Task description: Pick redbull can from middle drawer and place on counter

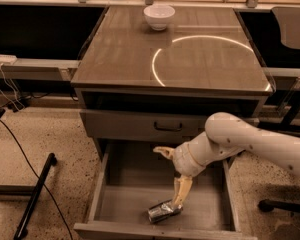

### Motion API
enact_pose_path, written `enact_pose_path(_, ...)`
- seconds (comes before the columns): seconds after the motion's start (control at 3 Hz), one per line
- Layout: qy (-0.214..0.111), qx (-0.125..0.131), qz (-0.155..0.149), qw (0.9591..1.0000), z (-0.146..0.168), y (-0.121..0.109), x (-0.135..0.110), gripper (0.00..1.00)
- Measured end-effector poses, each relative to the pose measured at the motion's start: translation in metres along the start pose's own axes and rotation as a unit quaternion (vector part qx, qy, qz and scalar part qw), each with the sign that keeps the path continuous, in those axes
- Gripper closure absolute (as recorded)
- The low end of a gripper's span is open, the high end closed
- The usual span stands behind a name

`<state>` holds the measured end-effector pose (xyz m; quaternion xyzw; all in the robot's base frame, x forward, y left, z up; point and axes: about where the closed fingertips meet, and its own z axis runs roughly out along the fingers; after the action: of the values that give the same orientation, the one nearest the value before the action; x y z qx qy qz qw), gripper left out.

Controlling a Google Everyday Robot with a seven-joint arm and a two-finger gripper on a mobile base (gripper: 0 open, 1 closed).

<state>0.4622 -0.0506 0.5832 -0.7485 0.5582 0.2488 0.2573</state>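
Observation:
The redbull can is small and silvery. It lies on its side on the floor of the open middle drawer, near the front wall. My gripper hangs over the drawer on a cream arm that comes in from the right. Its fingers are spread wide apart and hold nothing. The lower finger points down, with its tip at the can's right end. The upper finger points left, just below the shut drawer front with the dark handle. The counter above shows a bright ring reflection.
A white bowl stands at the back of the counter. A black stand leg and cable lie on the speckled floor to the left. A chair base shows at the right.

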Motion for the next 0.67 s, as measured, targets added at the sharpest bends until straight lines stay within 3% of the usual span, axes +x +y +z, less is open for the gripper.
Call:
enact_pose_path(0.33,0.007,-0.042,0.0,0.9991,0.057,0.01,0.052,0.0)
enact_pose_path(0.67,0.021,-0.052,0.007,0.9984,0.079,0.024,0.091,0.0)
